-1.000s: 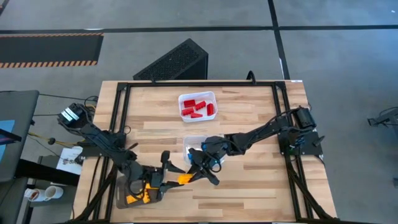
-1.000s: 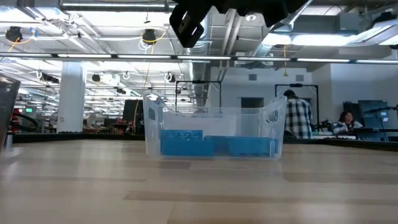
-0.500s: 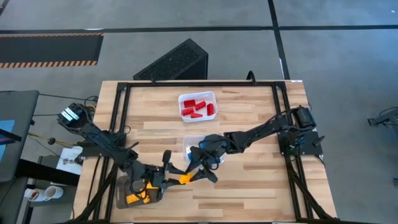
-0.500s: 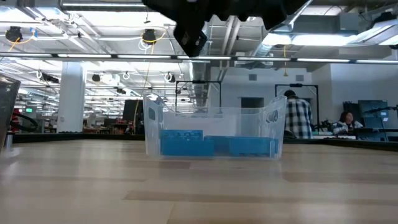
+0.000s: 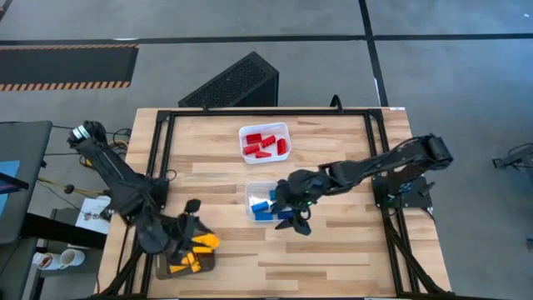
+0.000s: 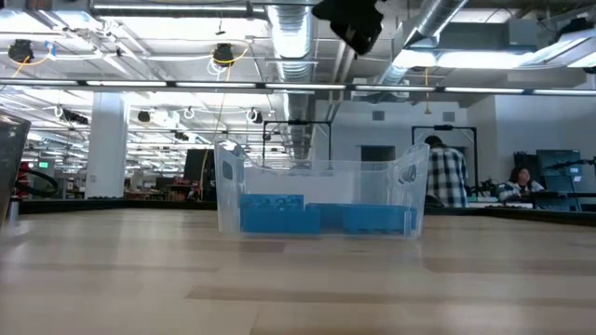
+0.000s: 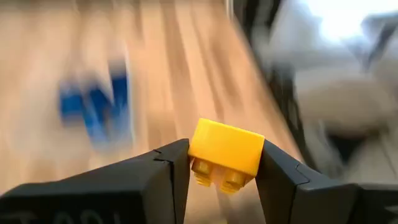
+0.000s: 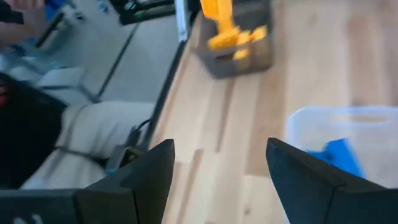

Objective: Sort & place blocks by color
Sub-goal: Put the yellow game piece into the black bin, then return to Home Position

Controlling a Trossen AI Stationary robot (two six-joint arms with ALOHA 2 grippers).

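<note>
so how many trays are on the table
3: a white tray of red blocks at the far middle, a clear tray of blue blocks at centre, and a grey tray of yellow blocks at the near left corner.

Three trays on table (image 5: 350, 250): far tray (image 5: 265, 142) behind centre, holding blocks (image 5: 263, 146); middle tray (image 5: 254, 197) at centre with more blocks (image 5: 263, 207) inside; near-left tray (image 5: 179, 265) at front-left corner. Left gripper (image 5: 198, 242) over near-left tray, well above it. Right gripper (image 5: 293, 221) high above middle tray's right part.
</note>
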